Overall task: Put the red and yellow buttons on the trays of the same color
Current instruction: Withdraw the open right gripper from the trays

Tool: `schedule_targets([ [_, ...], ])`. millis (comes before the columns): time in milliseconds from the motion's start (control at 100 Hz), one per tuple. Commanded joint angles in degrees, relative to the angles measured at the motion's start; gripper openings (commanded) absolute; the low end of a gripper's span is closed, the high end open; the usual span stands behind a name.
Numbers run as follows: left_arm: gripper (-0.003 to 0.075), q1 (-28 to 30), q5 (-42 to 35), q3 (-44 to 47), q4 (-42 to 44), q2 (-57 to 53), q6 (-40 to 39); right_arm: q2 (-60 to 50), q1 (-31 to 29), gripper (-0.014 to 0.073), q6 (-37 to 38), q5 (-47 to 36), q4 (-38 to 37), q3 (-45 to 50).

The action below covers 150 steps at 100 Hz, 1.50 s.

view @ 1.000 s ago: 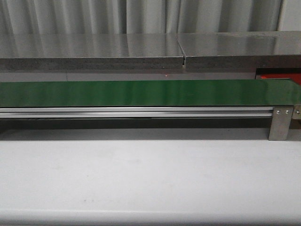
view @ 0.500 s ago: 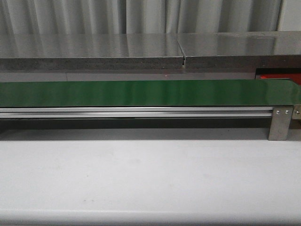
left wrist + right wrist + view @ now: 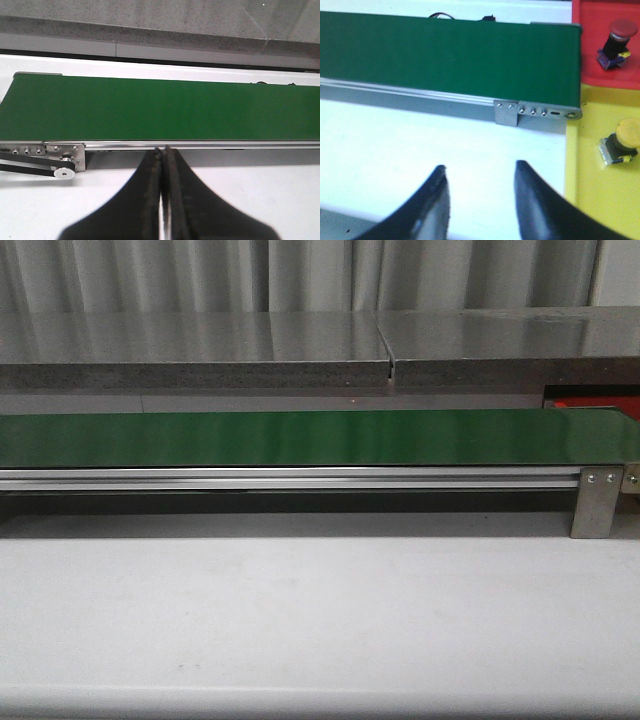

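Left black gripper [image 3: 163, 200] pressed together, empty, just near of the bare long green belt [image 3: 160, 107]. Right black gripper [image 3: 480, 200] spread apart, empty. Beyond the belt's right end: red mushroom-capped button [image 3: 619, 36] on flat red tray [image 3: 587, 50], yellow-capped button [image 3: 620, 145] on yellow tray [image 3: 585, 175]. Nearer arm: right.

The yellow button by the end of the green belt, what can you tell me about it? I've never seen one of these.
The yellow button is a push-button with a round, domed yellow cap on a dark collar and a small boxy base of grey and yellow parts, plastic by the look. It stands upright on the yellow tray, beyond the end of the green belt. Only the tray touches it. The right gripper is open and apart from it.
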Motion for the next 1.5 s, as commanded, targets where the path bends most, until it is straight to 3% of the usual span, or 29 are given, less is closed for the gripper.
schedule_targets([
  [0, -0.0019, -0.44, -3.79, -1.52, -1.43, 0.1, 0.08, -2.68, 0.01, 0.0091, -0.59, -2.42, 1.48, 0.05],
  [90, -0.0019, -0.44, -3.79, -1.52, -1.43, 0.1, 0.08, -4.1, 0.01, -0.0074, -0.59, -3.22, 1.48, 0.29],
  [1230, -0.0006, -0.44, -3.79, -1.52, -1.43, 0.1, 0.08, -4.42, 0.01, -0.0067, -0.59, -3.88, 1.58, 0.29],
  [1300, 0.0059, -0.44, -3.79, -1.52, -1.43, 0.1, 0.08, -4.42, 0.01, -0.0067, -0.59, -3.88, 1.58, 0.29],
  [1370, 0.0187, -0.44, -3.79, -1.52, -1.43, 0.1, 0.08, -4.42, 0.01, -0.0067, -0.59, -3.88, 1.58, 0.29],
  [1490, 0.0517, -0.44, -3.79, -1.52, -1.43, 0.1, 0.08, -4.42, 0.01, -0.0067, -0.59, -3.88, 1.58, 0.29],
])
